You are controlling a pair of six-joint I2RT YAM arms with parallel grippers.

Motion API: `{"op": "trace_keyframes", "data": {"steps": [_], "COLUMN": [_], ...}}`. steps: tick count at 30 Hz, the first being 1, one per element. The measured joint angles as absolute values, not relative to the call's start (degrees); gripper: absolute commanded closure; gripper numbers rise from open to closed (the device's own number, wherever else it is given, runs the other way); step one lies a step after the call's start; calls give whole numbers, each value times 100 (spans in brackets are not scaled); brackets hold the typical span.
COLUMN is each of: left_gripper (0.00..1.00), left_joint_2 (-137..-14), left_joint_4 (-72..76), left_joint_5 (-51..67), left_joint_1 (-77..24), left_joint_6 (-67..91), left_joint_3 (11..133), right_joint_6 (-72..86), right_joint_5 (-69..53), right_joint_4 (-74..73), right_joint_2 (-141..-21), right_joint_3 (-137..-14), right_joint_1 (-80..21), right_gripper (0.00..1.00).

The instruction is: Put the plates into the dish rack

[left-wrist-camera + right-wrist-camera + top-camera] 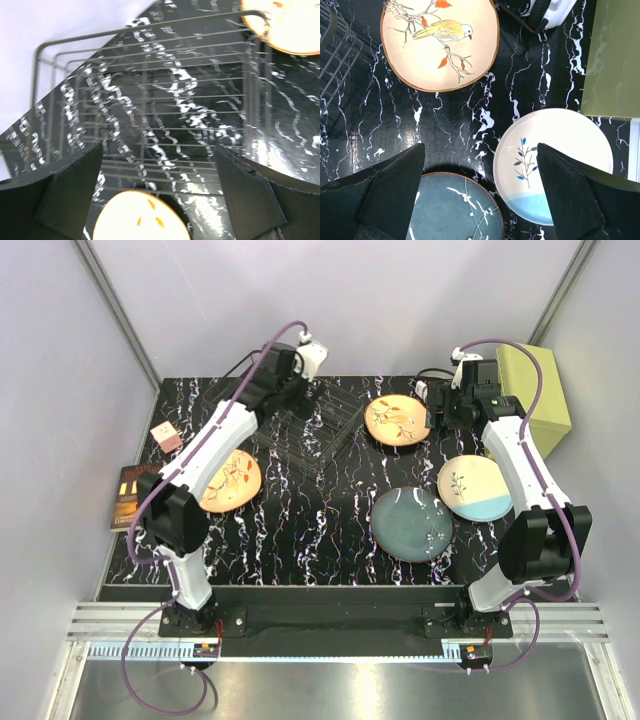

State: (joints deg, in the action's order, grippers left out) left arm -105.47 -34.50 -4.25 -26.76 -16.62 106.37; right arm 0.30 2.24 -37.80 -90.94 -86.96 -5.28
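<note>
Four plates lie flat on the black marbled table: an orange one at the left, an orange bird-pattern one at the back, a teal one and a cream one with a blue segment. The black wire dish rack stands between the two orange plates, with nothing in it. My left gripper hovers over the rack's back, open, nothing between its fingers. My right gripper hangs open beside the bird plate, above the teal and cream plates.
A yellow-green box stands at the back right, close to my right arm. A small pink box and a dark booklet lie at the table's left edge. Grey walls close in on both sides.
</note>
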Motion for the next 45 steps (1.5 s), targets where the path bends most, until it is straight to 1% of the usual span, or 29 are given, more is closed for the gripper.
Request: {"op": "trace_keyframes", "data": {"steps": [3,6,8,10,12,18,22,30,32,36,40,41,43,44,45], "left_gripper": [1,1,5,11,13,13,19,25,28,39,45,56,68,81,85], "left_joint_2": [-10792,-11290,-11605,-11793,-11920,-12009,-12009,-12009,-12011,-12031,-12147,-12167,-12189,-12189,-12189], "left_joint_4": [-3452,-3531,-3610,-3717,-3804,-3791,-3697,-3566,-3562,-3544,-3542,-3544,-3542,-3548,-3546], "left_joint_5": [-475,-489,-478,-478,-482,-460,-443,-183,-89,123,226,259,333,419,486], "left_joint_1": [-2952,-3249,-3409,-3494,-3509,-3444,-3430,-3369,-3367,-3361,-3361,-3361,-3345,-3341,-3343], "left_joint_6": [-1678,-1675,-1675,-1675,-1673,-1673,-1680,-1653,-1645,-1608,-1586,-1588,-1579,-1579,-1581], "left_joint_3": [10709,10914,11002,11013,11013,11013,10986,10910,10895,10831,10772,10735,10661,10617,10578], "right_joint_6": [30,-132,-362,-550,-624,-635,-633,-650,-679,-733,-786,-797,-797,-795,-792], "right_joint_5": [340,384,370,353,290,-156,-281,-410,-414,-416,-416,-414,-405,-403,-401], "right_joint_4": [-3776,-3780,-3721,-3706,-3684,-3653,-3616,-3638,-3638,-3645,-3651,-3660,-3664,-3662,-3664], "right_joint_2": [-9113,-9253,-9341,-9402,-9461,-9673,-9717,-9832,-9918,-10057,-10154,-10173,-10232,-10259,-10289], "right_joint_3": [-8705,-8853,-8888,-8888,-8888,-8945,-8947,-9061,-9183,-9365,-9470,-9485,-9526,-9533,-9537], "right_joint_1": [-526,-526,-526,-526,-526,-528,-526,-526,-528,-526,-526,-526,-526,-526,-526], "right_gripper": [0,0,0,0,0,0,0,0,0,0,0,0,0,0,1]}}
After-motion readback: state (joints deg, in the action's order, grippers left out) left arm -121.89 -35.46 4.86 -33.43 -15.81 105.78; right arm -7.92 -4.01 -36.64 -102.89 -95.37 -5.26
